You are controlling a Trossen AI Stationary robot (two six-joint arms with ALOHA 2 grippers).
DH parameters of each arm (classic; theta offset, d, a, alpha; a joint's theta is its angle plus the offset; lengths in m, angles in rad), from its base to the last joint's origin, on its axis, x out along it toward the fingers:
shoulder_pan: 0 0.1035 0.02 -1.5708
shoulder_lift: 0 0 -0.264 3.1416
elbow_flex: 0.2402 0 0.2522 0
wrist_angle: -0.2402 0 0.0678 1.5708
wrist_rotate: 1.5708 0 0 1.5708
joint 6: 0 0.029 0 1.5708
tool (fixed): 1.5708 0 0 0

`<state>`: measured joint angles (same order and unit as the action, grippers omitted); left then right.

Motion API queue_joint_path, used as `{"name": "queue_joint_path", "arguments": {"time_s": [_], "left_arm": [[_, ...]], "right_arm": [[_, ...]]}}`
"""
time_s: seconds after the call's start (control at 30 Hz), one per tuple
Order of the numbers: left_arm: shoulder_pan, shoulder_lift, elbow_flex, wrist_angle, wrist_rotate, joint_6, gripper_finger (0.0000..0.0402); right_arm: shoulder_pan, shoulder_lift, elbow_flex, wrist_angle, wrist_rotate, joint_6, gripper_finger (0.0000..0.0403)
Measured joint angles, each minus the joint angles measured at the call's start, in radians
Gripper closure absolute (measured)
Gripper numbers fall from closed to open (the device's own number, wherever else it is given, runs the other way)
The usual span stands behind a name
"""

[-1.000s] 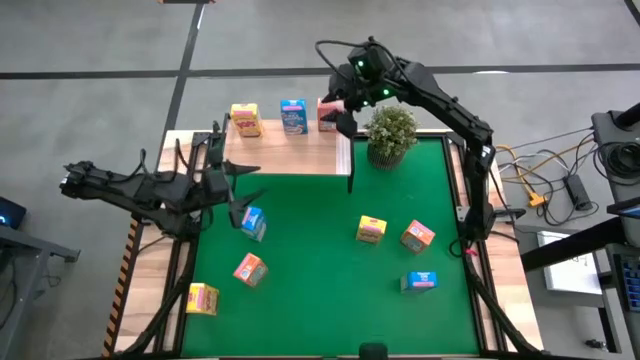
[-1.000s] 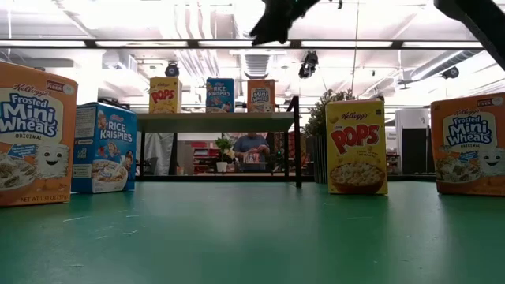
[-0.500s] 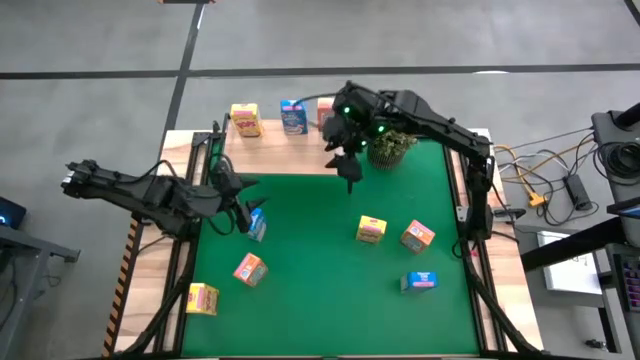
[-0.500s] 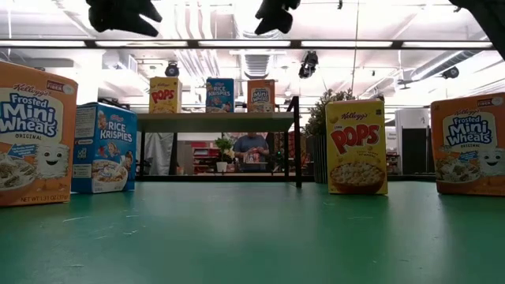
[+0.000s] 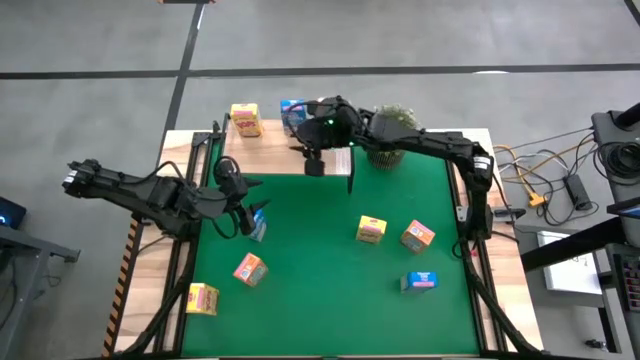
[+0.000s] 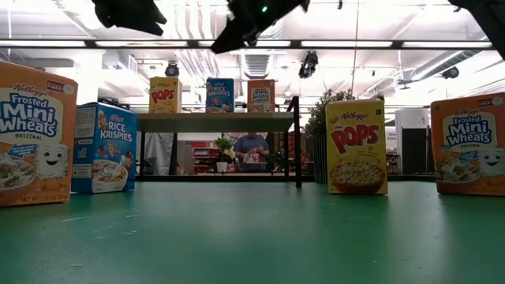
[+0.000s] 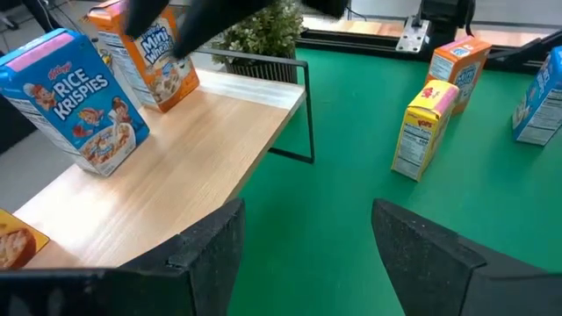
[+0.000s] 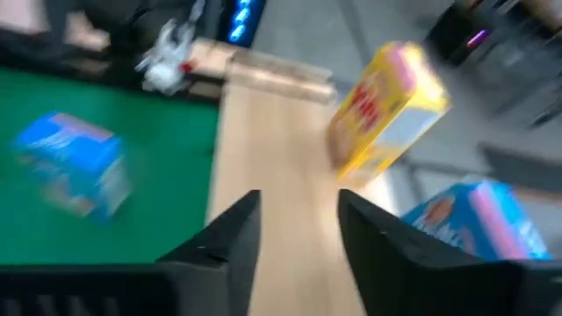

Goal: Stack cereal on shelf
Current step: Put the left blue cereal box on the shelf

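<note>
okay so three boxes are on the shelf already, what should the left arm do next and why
Probably lower the left gripper onto the blue box just beside it on the green mat. Its fingers are open and empty, and the shelf holds only three boxes.

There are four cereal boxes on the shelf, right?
No, there are three on the shelf, not four: a yellow box, a blue box and an orange-red box. The low view shows them in a row.

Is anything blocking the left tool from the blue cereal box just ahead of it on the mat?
Nothing visible does. The left tool hangs open right beside the blue box on the green mat, with no other box between them.
</note>
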<state>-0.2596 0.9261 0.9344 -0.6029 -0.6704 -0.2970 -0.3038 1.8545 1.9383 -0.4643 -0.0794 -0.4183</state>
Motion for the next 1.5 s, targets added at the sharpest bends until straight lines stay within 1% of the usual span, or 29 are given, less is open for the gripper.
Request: {"name": "queue_joint_path", "arguments": {"time_s": [0.1, 0.23, 0.37, 0.53, 0.6, 0.67, 0.77, 0.8, 0.87, 0.97, 1.07, 1.2, 1.3, 1.4, 1.5], "left_arm": [[0.0, -0.004, 0.0, 0.0, 0.0, 0.002, 0.017], [0.0, -0.003, 0.0, 0.0, -0.001, 0.026, 0.017], [0.0, -0.002, 0.0, 0.0, -0.002, 0.038, 0.017], [0.0, -0.001, 0.0, 0.002, -0.004, 0.044, 0.017], [0.001, 0.003, 0.0, -0.001, -0.002, 0.006, 0.017], [0.003, 0.01, 0.0, -0.021, 0.02, -0.077, 0.017], [0.007, 0.029, 0.012, -0.138, 0.134, -0.257, 0.017], [0.007, 0.041, 0.024, -0.179, 0.157, -0.321, 0.017], [0.007, 0.069, 0.059, -0.294, 0.182, -0.424, 0.017], [0.021, 0.126, 0.134, -0.462, 0.195, -0.538, 0.017], [0.041, 0.185, 0.212, -0.575, 0.265, -0.627, 0.017], [0.044, 0.246, 0.287, -0.662, 0.323, -0.739, 0.017], [0.046, 0.262, 0.306, -0.675, 0.366, -0.843, 0.0167], [0.039, 0.267, 0.281, -0.674, 0.389, -0.937, 0.0157], [0.035, 0.267, 0.223, -0.667, 0.396, -0.982, 0.0144]], "right_arm": [[-0.002, 0.001, -0.099, 0.204, 0.036, -0.003, 0.0319], [-0.006, 0.001, -0.21, 0.426, 0.135, -0.015, 0.0382], [-0.026, 0.012, -0.276, 0.562, 0.159, -0.009, 0.039], [-0.055, 0.049, -0.289, 0.574, 0.161, 0.021, 0.039], [-0.059, 0.059, -0.289, 0.575, 0.164, 0.025, 0.039], [-0.06, 0.059, -0.29, 0.575, 0.162, 0.025, 0.039], [-0.054, 0.055, -0.29, 0.58, 0.161, 0.02, 0.039], [-0.051, 0.054, -0.29, 0.581, 0.16, 0.015, 0.039], [-0.046, 0.044, -0.29, 0.581, 0.16, 0.012, 0.039], [-0.034, 0.03, -0.29, 0.585, 0.16, -0.007, 0.039], [-0.019, 0.016, -0.29, 0.574, 0.159, -0.016, 0.039], [0.001, -0.008, -0.29, 0.551, 0.159, -0.046, 0.039], [0.013, -0.032, -0.29, 0.515, 0.159, -0.055, 0.039], [0.026, -0.058, -0.29, 0.464, 0.159, -0.055, 0.039], [0.04, -0.088, -0.29, 0.415, 0.159, -0.056, 0.039]]}}
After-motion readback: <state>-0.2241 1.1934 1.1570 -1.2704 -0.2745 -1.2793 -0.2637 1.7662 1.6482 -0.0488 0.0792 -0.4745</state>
